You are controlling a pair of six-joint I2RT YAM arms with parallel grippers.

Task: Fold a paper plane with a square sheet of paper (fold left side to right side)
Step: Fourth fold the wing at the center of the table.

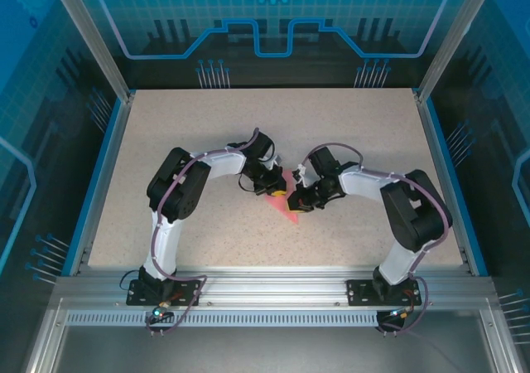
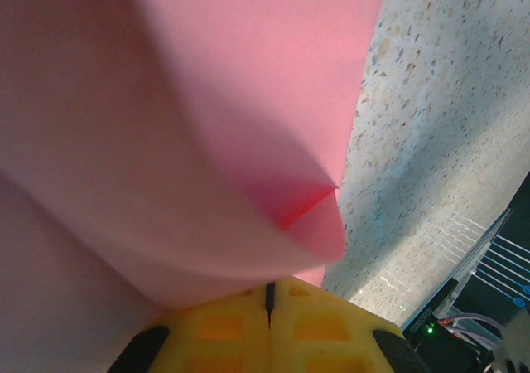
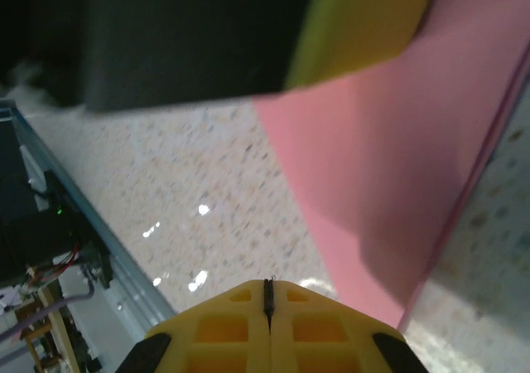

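The square sheet of paper (image 1: 286, 210) lies mid-table as a folded salmon-pink pointed shape between my two grippers. My left gripper (image 1: 278, 192) is down on its upper part. In the left wrist view the paper (image 2: 207, 99) rises close to the camera, and a curled flap hangs over the tips of the shut left gripper (image 2: 269, 286); whether paper is pinched there is hidden. My right gripper (image 3: 267, 283) is shut with nothing in it, low over the bare table just beside the paper's (image 3: 389, 166) edge. The left gripper's yellow finger (image 3: 364, 25) rests on the paper ahead of it.
The speckled tabletop (image 1: 182, 141) has a blue raised rim (image 1: 98, 182) on both sides and an aluminium rail (image 1: 265, 286) at the near edge. Both arms bend inward over the centre. The rail shows some way off in the right wrist view.
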